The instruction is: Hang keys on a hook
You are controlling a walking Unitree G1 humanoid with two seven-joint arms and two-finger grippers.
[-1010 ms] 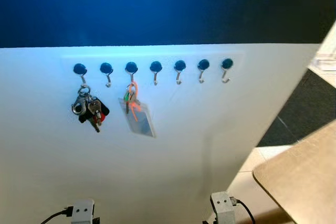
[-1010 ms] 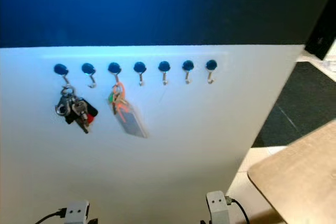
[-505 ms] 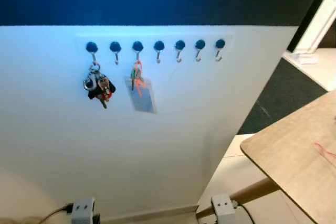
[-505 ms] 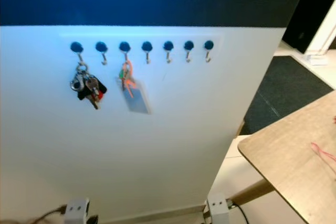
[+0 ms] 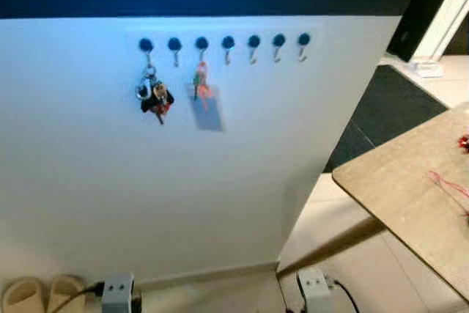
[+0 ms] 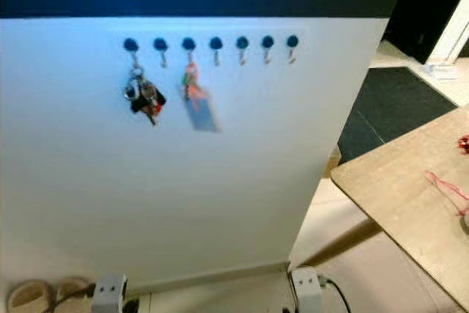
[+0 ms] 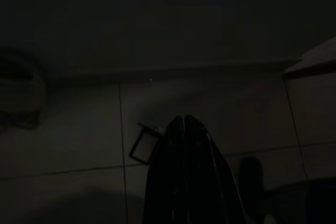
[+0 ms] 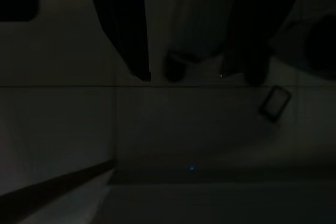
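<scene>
White wall panel [image 5: 183, 181] carries a row of seven blue-knobbed hooks [image 5: 228, 43]. Dark key bunch w/ red fob [image 5: 154, 96] hangs on the leftmost hook. My left gripper [image 7: 185, 124] hangs low, fingers pressed together; right gripper [image 8: 197, 74] hangs w/ fingers spread, nothing held.

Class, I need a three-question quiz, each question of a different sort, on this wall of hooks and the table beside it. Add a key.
1. How many hooks are on the wall?
2. True or false: the bunch of keys hangs on the hook farthest to the robot's left.
3. What lies on the wooden table? A) a red cord B) a cup C) a book

Key: 1. seven; 2. true; 3. A
</scene>
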